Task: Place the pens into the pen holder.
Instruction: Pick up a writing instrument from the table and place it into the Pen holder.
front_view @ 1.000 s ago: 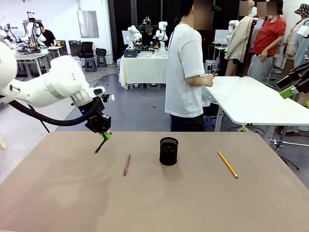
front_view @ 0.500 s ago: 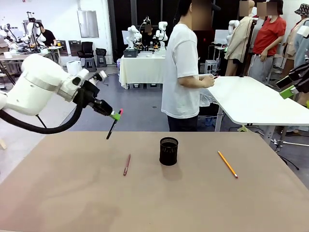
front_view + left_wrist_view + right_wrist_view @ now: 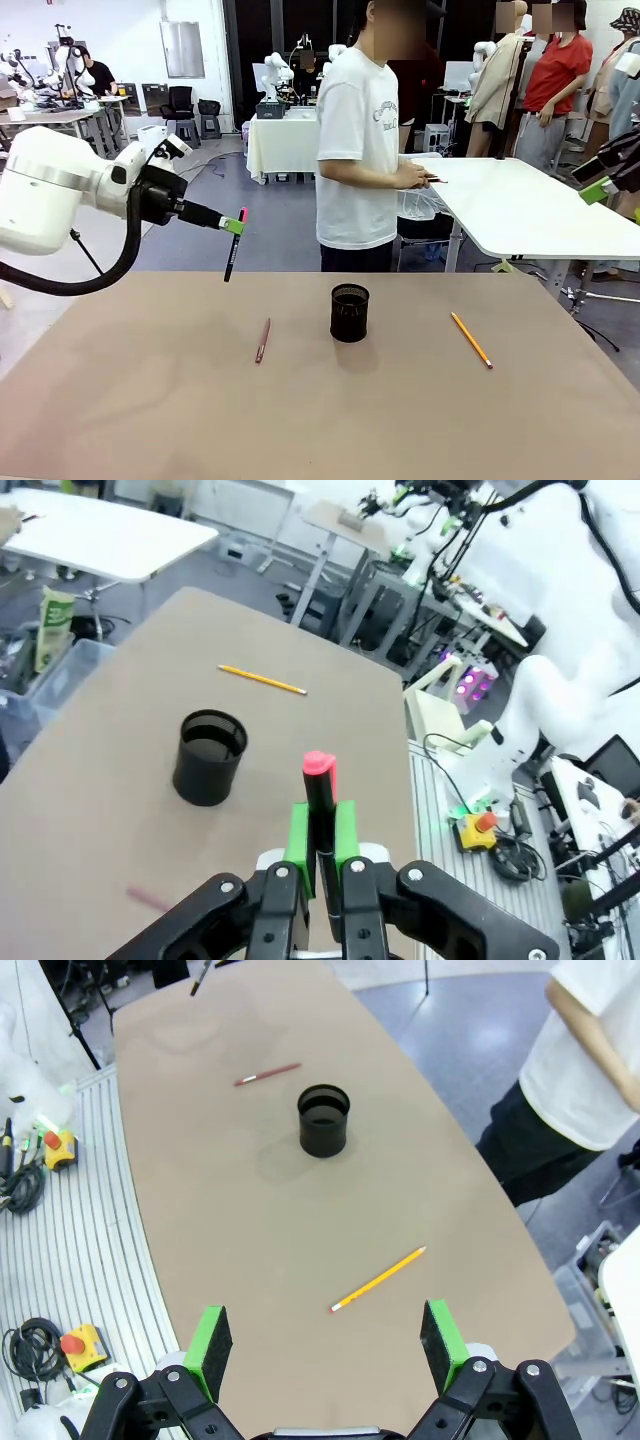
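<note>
**One pen in the left gripper (image 3: 232,226), two lying on the table (image 3: 320,420)**

I see my left gripper in the air over the far left part of the table, its jaws closed on the black pen (image 3: 233,247). In the left wrist view the green pads (image 3: 298,832) press on both sides of the shaft, and the red end pokes out just past them. From the front the pen hangs nearly upright. One red end sits at the fingers and most of its length is below them, clear of the tabletop.

Below this gripper and a little to its right, the reddish-brown pen (image 3: 263,340) lies flat on the table. Further right, the pen holder (image 3: 349,313) stands upright with its mouth open. It is apart from both lying pens and sits between them. The yellow pen (image 3: 471,340) is the thing farthest from the left gripper, flat on the table on the other side of the holder.

My right gripper (image 3: 327,1345) hangs high over the table with its fingers spread wide and nothing between them. In its wrist view the yellow pen is the nearest thing, just ahead of the fingertips. The holder is farther out, and the reddish-brown pen is beyond that.

A person (image 3: 355,150) stands past the far edge of the table.
</note>
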You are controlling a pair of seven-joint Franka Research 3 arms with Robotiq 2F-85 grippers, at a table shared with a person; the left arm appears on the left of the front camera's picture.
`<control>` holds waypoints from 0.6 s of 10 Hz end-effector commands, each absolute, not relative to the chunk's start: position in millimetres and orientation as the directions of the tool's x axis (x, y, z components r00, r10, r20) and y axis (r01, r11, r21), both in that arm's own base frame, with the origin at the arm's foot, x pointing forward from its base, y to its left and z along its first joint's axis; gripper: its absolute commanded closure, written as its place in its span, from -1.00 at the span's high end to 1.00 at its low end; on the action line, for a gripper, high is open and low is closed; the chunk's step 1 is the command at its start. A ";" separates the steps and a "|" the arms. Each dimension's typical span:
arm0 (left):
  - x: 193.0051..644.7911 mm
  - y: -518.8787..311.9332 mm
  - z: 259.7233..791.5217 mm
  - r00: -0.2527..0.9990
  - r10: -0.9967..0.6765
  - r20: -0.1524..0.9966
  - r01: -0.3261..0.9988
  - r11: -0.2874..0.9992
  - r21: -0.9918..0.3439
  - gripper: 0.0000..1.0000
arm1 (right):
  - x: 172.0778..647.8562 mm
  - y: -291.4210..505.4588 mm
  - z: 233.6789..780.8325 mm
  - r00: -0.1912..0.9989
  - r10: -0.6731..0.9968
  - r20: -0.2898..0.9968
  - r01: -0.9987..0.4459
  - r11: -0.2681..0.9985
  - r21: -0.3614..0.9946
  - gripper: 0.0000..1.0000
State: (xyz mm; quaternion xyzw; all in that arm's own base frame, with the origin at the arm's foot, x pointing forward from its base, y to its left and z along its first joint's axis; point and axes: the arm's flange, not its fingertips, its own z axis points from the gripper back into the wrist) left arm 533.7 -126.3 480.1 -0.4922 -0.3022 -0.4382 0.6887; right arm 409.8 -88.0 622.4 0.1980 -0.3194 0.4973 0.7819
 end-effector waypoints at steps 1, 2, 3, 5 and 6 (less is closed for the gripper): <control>539.8 -132.4 484.8 0.441 -0.319 0.839 0.897 0.176 -0.405 -1.00 | 409.4 -88.1 623.3 0.289 0.645 0.708 -0.908 0.418 -0.009 1.00; 539.8 -132.4 484.8 0.441 -0.319 0.839 0.897 0.176 -0.405 -1.00 | 409.4 -88.1 623.3 0.289 0.645 0.708 -0.908 0.418 -0.009 1.00; 536.1 -128.6 480.9 0.431 -0.309 0.848 0.903 0.152 -0.403 -1.00 | 409.4 -88.1 623.3 0.289 0.645 0.708 -0.908 0.418 -0.009 1.00; 523.7 -162.9 489.9 0.325 -0.233 0.917 0.944 0.132 -0.301 -1.00 | 409.4 -88.1 623.3 0.289 0.645 0.708 -0.908 0.418 -0.009 1.00; 524.5 -179.8 495.8 0.274 -0.206 0.940 0.961 0.089 -0.261 -1.00 | 409.4 -88.1 623.3 0.289 0.645 0.708 -0.908 0.418 -0.009 1.00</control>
